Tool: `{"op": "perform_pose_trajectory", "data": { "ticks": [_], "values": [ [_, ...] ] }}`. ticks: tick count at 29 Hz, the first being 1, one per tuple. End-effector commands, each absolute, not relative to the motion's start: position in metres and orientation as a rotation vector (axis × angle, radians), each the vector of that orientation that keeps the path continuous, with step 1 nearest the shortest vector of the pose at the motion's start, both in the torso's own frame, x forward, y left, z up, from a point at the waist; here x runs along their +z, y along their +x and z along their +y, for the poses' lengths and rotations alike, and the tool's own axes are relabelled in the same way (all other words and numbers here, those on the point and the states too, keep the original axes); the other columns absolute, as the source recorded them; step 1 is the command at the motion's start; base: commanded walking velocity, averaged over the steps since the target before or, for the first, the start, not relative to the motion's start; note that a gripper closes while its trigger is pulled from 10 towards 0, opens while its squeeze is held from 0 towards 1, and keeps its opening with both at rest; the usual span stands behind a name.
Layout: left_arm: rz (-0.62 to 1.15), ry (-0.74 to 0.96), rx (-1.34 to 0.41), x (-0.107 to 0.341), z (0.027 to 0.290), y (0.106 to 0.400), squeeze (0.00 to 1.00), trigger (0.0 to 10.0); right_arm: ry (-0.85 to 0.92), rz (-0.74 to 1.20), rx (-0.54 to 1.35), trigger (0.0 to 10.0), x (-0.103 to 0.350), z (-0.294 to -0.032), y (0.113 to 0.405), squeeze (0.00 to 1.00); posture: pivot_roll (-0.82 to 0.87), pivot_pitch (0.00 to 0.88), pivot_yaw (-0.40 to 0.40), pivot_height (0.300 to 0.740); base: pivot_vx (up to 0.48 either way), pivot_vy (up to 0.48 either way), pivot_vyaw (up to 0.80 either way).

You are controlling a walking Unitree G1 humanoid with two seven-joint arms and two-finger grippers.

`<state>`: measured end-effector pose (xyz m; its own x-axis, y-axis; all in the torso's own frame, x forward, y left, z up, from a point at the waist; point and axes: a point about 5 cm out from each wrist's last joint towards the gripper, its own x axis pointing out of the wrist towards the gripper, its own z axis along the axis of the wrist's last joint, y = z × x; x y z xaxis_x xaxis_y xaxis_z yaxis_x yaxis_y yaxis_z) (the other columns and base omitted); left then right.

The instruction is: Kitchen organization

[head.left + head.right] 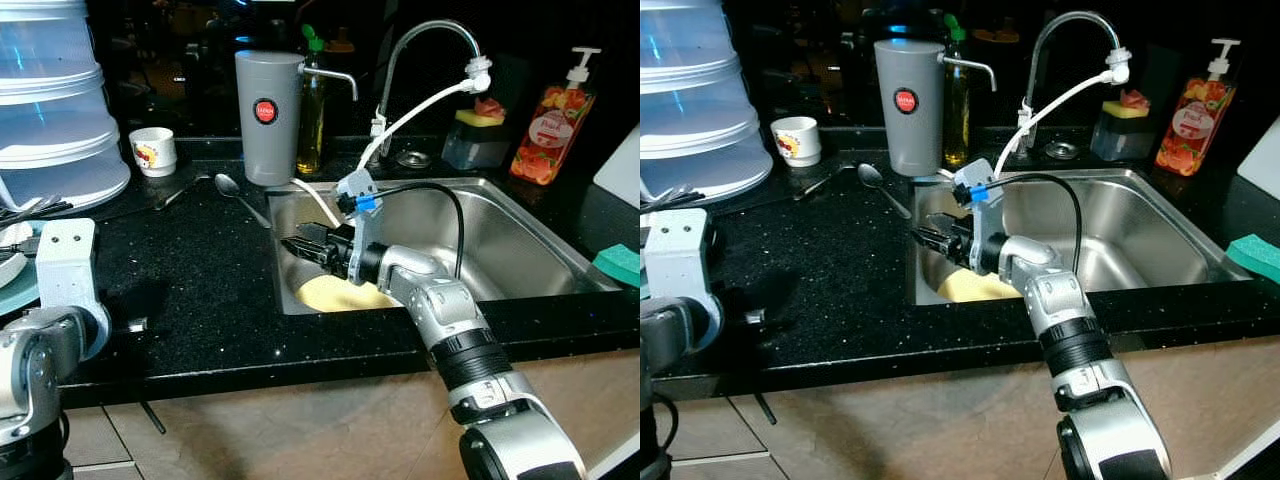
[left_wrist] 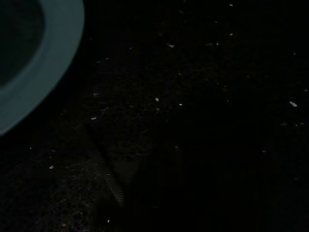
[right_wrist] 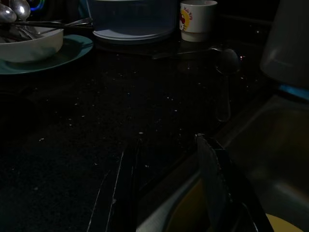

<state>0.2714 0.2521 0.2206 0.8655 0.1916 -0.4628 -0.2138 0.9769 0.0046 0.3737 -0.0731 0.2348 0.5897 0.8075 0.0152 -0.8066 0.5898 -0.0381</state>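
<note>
We have the right arm stretched over the sink [image 1: 520,250]. Its right gripper [image 1: 300,247] sits at the sink's left rim, fingers apart, holding nothing as far as the dim wrist view shows. Likely target: the spoon [image 1: 228,187] on the counter [image 1: 200,290] nearby. Next we reach left, then close on the handle.

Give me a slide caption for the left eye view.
Right end effector reaches over the sink's left edge, above a yellow plate, near a spoon on the black counter.
</note>
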Motion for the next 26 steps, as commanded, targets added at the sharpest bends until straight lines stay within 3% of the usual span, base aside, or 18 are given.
{"op": "perform_pose_trajectory", "data": {
  "ticks": [1, 10, 22, 23, 24, 26],
  "values": [
    [0.482, -0.027, 0.246, 0.222, 0.255, 0.272, 1.0, 10.0, -0.03, -0.035, 0.937, 10.0, 0.237, -0.074, 0.373, 0.0, 0.07, 0.029, -0.005, 0.74, 0.0, 0.0, 0.0],
    [0.379, -0.046, 0.378, 0.242, 0.265, 0.272, 1.0, 10.0, -0.024, -0.034, 0.939, 10.0, 0.237, -0.074, 0.373, 0.0, 0.07, 0.03, -0.005, 0.74, 0.0, 0.0, 0.0],
    [0.51, -0.122, 0.323, 0.216, 0.258, 0.265, 1.0, 10.0, -0.043, -0.03, 0.957, 10.0, 0.236, -0.072, 0.372, 0.0, 0.07, 0.031, -0.006, 0.74, 0.0, 0.0, 0.0],
    [0.525, -0.138, 0.309, 0.213, 0.256, 0.265, 0.71, 10.0, -0.043, -0.03, 0.956, 10.0, 0.236, -0.072, 0.372, 0.0, 0.07, 0.031, -0.006, 0.74, 0.0, 0.0, 0.0],
    [0.538, -0.143, 0.295, 0.211, 0.253, 0.265, 0.0, 10.0, -0.043, -0.031, 0.956, 10.0, 0.236, -0.073, 0.372, 0.0, 0.07, 0.031, -0.006, 0.74, 0.0, 0.0, 0.0],
    [0.548, -0.145, 0.284, 0.21, 0.252, 0.265, 0.0, 10.0, -0.042, -0.031, 0.955, 10.0, 0.236, -0.073, 0.372, 0.0, 0.07, 0.031, -0.006, 0.74, 0.0, 0.0, 0.0]
  ]
}}
